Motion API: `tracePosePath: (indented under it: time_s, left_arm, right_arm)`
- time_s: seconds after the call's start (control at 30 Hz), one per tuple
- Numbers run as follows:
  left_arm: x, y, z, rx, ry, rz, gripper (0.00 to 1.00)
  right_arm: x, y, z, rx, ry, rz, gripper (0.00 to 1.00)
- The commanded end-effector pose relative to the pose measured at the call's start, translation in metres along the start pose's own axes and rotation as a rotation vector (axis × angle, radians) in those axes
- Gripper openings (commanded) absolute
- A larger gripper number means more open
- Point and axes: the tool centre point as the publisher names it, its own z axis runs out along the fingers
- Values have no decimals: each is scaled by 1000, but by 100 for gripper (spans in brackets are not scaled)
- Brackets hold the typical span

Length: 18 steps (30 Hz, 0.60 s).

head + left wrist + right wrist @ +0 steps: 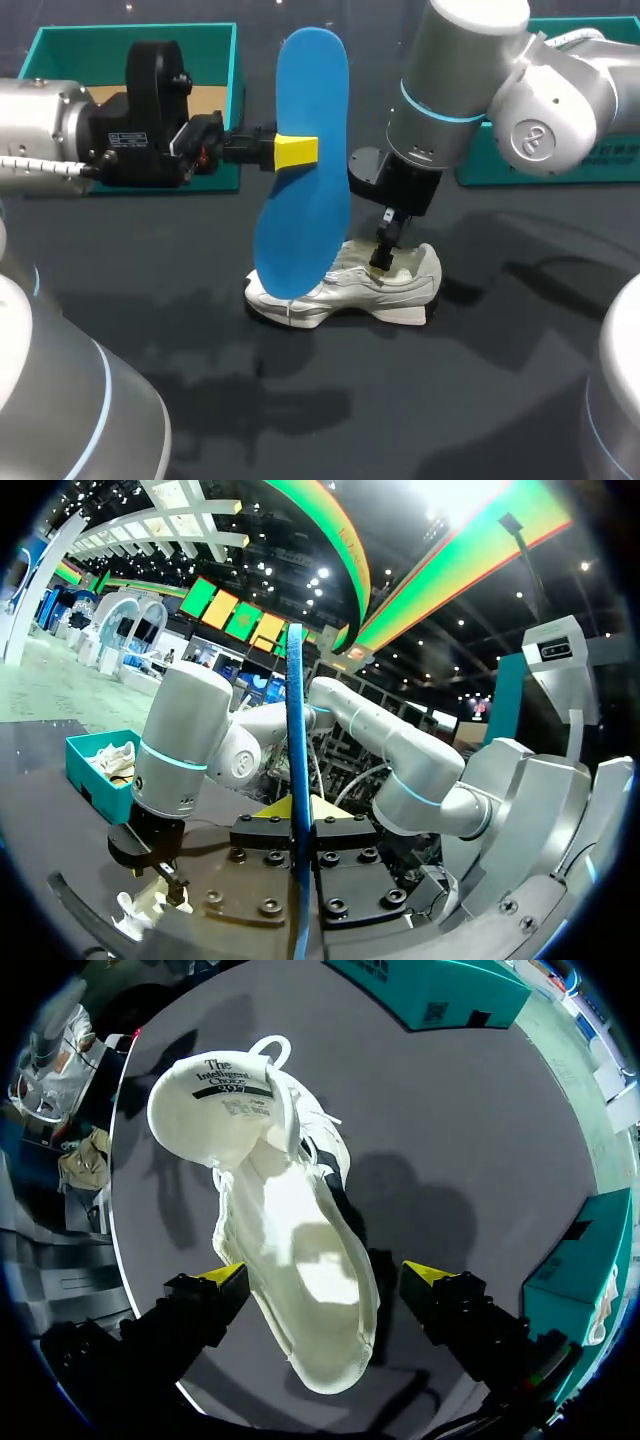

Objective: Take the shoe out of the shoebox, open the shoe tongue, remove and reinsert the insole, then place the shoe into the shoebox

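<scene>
Dark tabletop carries the white shoe on its sole, near the middle. Left gripper is clamped on the blue insole, held upright with its lower end by the shoe's toe. Right gripper hangs over the heel opening, fingers spread wide

A dark grey surface spreads wide, crossed by soft shadows. Near its far right edge stands an open-topped teal box, its wall printed, with white shoes lying inside it.
</scene>
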Motion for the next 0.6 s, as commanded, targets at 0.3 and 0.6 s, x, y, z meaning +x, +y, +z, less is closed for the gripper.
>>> tracePosePath:
  time_s: [0.3,0.6]
  left_arm:
    - [1,1,0,1,0,0,0]
    - [1,1,0,1,0,0,0]
  right_arm:
    - [-8,22,10,91,13,10,100]
    - [-13,22,33,97,46,13,100]
